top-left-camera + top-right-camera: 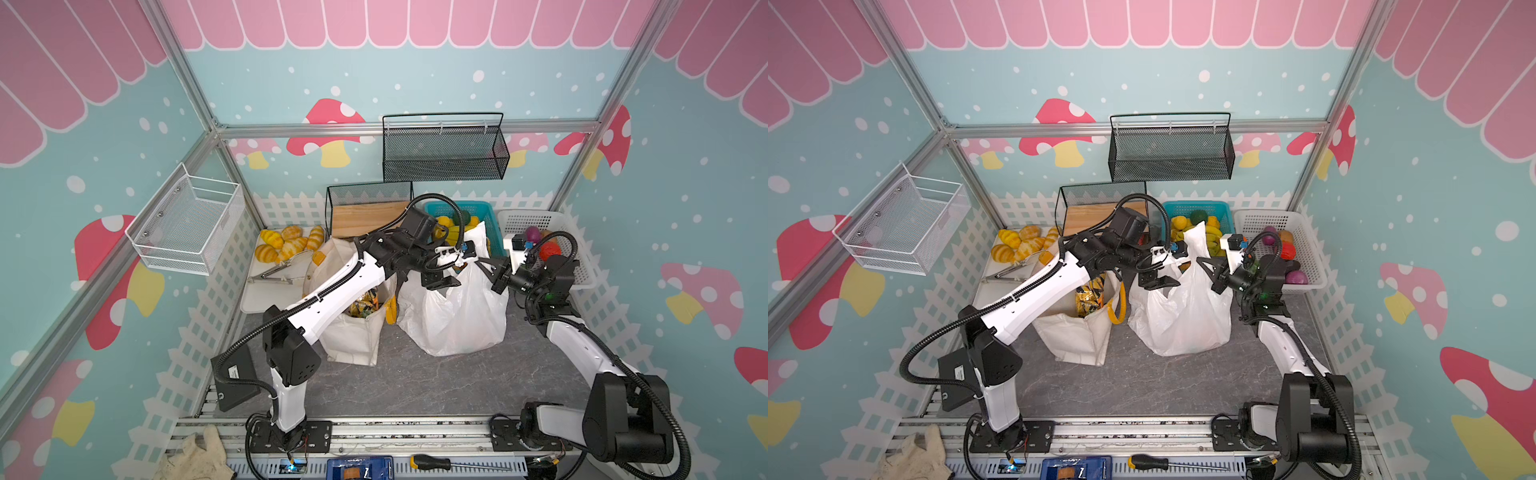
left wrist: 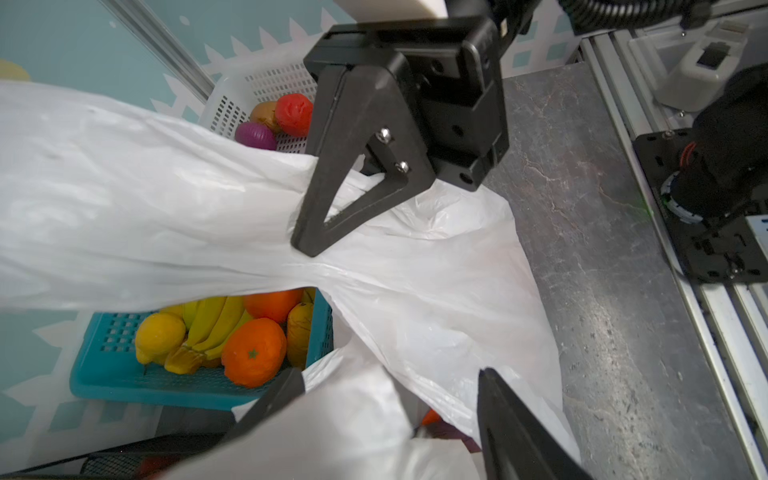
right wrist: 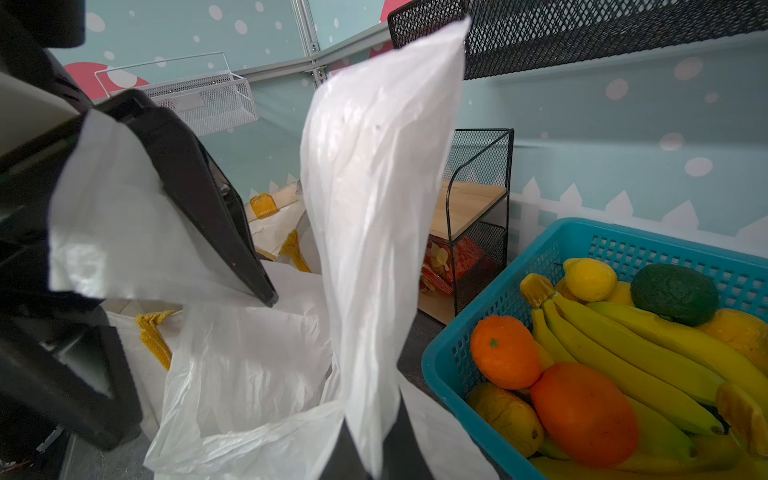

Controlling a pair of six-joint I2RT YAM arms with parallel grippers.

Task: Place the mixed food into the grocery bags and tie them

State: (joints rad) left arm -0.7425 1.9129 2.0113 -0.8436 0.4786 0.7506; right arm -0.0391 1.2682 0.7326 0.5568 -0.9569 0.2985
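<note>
A white plastic carrier bag (image 1: pixel 453 320) (image 1: pixel 1183 324) stands mid-table beside a cream canvas tote (image 1: pixel 353 340) (image 1: pixel 1075 340) with gold-black snack packets (image 1: pixel 365 305) inside. My right gripper (image 1: pixel 482 262) (image 3: pixel 374 449) is shut on one bag handle (image 3: pixel 374 166), which rises as a strip from its jaws; the left wrist view shows that pinch (image 2: pixel 311 245). My left gripper (image 1: pixel 442 282) (image 2: pixel 386 399) hovers over the bag mouth, open, with the other handle (image 2: pixel 340 415) draped loosely between its fingers. Something orange and something dark purple (image 2: pixel 453 434) peek out inside the bag.
A teal basket (image 1: pixel 457 205) of fruit and a white basket (image 1: pixel 523 216) of toy vegetables stand behind the bag. A black mesh rack (image 1: pixel 365 195) and a tray (image 1: pixel 262 301) of bread rolls with tongs lie back left. Mesh baskets hang on the walls.
</note>
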